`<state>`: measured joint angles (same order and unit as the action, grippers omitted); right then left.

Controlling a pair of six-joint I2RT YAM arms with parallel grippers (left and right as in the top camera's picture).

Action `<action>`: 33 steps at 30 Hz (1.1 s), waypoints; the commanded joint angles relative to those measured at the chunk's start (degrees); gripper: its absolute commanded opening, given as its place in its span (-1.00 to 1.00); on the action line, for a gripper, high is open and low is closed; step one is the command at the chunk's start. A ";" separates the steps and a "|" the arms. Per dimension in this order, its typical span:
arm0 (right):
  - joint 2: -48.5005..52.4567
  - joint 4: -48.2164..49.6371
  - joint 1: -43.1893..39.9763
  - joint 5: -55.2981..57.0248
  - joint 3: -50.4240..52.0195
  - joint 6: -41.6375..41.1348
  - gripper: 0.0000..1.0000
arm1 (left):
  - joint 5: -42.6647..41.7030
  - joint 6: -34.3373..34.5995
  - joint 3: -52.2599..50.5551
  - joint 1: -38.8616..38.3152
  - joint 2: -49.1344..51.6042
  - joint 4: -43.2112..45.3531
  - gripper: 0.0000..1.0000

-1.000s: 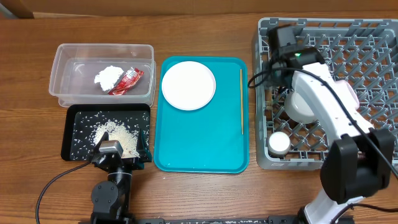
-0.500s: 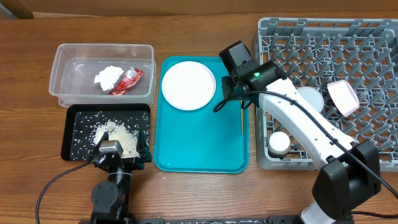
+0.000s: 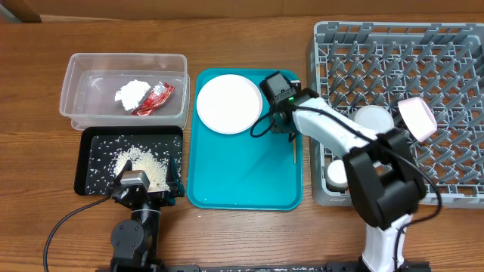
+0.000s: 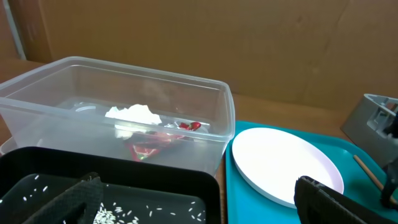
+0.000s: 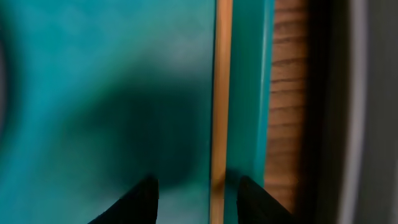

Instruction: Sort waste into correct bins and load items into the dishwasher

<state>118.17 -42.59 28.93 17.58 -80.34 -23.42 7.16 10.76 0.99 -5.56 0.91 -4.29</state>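
- The right claw (image 5: 198, 200) hangs low over the teal tray (image 3: 242, 181), fingers spread, with the chopstick (image 5: 220, 93) running between them. It is not pinched yet.
- That chopstick lies flat along the tray's right wall, which looks like why the claw comes straight down astride it. One fingertip (image 5: 261, 200) sits over the rim itself.
- It's a tight spot. I'd judge the outer finger could catch the wall and the thin stick could roll away as the claw closes.
- The large plate (image 3: 228, 103) waits flat at the tray's top left, apart from the claw.
- Over in the rack (image 3: 454, 68), the bowl (image 3: 373, 119) and cup (image 3: 338, 174) sit along the left side, and a small plate (image 3: 417, 115) stands on edge among the pegs, so they prop it up.
- The waste looks sorted: tissue (image 3: 133, 91) and wrapper (image 3: 155, 98) are in the clear tub (image 3: 76, 68), and rice (image 3: 144, 162) is in the black tray (image 3: 87, 181).
- The left claw (image 4: 208, 208) is parked over the near part of the black tray, fingers wide apart and empty, out of the way.
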 commanded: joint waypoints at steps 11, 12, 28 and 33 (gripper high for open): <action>3.19 -5.42 0.81 -2.43 -1.14 -0.68 -0.92 | 0.48 0.85 -0.50 0.46 -0.59 0.24 1.00; 2.45 -6.32 0.81 -2.45 -1.62 -0.70 -0.92 | 0.50 0.85 -0.50 0.46 -0.59 0.24 1.00; -24.57 -8.81 -4.66 -3.52 -5.95 7.82 -0.92 | 0.48 0.85 -0.50 0.46 -0.59 0.24 1.00; -22.01 -10.78 -4.35 -8.52 -3.72 6.34 -0.55 | 0.48 0.85 -0.50 0.46 -0.59 0.24 1.00</action>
<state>92.84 -52.64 23.79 13.45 -86.35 -16.97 7.16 10.76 0.99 -5.56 0.91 -4.29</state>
